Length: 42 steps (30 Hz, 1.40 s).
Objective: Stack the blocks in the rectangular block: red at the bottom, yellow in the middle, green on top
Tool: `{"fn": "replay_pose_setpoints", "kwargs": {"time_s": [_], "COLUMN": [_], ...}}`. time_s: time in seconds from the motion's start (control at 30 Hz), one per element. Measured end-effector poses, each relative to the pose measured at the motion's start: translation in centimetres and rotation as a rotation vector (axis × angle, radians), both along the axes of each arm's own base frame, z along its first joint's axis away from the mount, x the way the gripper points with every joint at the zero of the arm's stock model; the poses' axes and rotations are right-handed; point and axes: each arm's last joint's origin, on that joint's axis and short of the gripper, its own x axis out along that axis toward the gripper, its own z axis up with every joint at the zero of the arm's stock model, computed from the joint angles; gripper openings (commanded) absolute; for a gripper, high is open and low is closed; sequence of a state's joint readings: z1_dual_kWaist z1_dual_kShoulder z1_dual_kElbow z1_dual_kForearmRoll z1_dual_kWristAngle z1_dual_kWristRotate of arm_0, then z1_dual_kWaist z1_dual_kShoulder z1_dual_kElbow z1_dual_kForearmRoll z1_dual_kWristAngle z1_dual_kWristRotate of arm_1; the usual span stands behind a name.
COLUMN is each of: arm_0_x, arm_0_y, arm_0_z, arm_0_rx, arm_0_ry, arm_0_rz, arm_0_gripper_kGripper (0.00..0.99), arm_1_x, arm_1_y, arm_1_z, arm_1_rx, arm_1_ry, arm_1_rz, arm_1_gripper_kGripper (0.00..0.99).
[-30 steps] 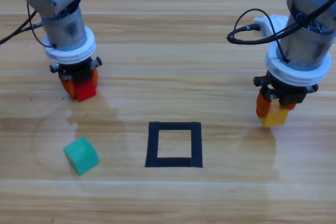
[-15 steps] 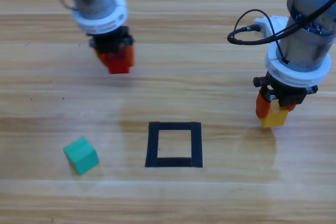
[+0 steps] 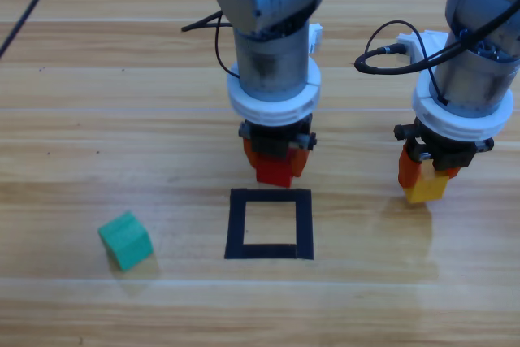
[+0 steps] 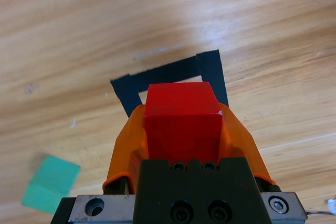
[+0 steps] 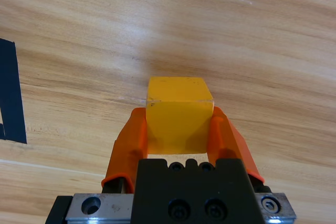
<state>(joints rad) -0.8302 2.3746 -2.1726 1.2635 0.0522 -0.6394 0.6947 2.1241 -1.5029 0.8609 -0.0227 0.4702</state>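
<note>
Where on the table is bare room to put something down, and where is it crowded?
Bare wood lies inside the black tape outline, between it and the green cube, and along the front edge. It is crowded behind the outline, where the left end effector holds the red cube and the right end effector the yellow cube.

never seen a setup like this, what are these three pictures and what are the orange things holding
Two grey robot arms work at a wooden table. The high view is from a fixed camera above the table, looking down. The other two views come from a camera on each arm's wrist, looking along its orange jaws.

The left gripper is shut on a red cube, held just behind the black tape square on the table. Its wrist view shows the same cube with the square beyond it.

The right gripper is off to the right, shut on a yellow cube, seen close in its wrist view.

A green cube lies loose on the table left of the square.
</note>
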Motion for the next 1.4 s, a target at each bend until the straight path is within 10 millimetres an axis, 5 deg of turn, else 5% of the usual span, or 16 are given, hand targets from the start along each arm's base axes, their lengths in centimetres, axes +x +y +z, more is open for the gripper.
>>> {"fn": "replay_pose_setpoints", "kwargs": {"time_s": [0.43, 0.8, 1.0, 1.27, 1.4], "arm_0_x": [-2.2, -4.0, -5.3, -5.5, -5.4], "arm_0_y": [-0.5, -1.5, -0.4, -0.2, -0.4], "arm_0_z": [-1.1, -2.4, -4.2, -3.1, -3.1], "arm_0_rx": [0.068, 0.075, 0.064, 0.028, 0.017], "arm_0_ry": [0.026, 0.030, 0.023, 0.003, -0.003], "arm_0_rz": [0.273, 0.289, 0.282, 0.282, 0.281], "arm_0_gripper_kGripper": [0.000, 0.000, 0.000, 0.000, 0.000], "arm_1_x": [-0.2, -0.2, -0.2, -0.3, -0.9], "arm_1_y": [-0.1, -0.2, -0.2, -0.2, -0.7], "arm_1_z": [-0.2, -0.3, -0.3, -0.1, 2.0], "arm_1_rx": [-0.005, -0.005, -0.005, 0.001, 0.037], "arm_1_ry": [0.010, 0.013, 0.013, 0.006, -0.038], "arm_1_rz": [-0.003, -0.003, -0.003, -0.003, -0.003], "arm_1_gripper_kGripper": [0.314, 0.314, 0.314, 0.314, 0.314]}}
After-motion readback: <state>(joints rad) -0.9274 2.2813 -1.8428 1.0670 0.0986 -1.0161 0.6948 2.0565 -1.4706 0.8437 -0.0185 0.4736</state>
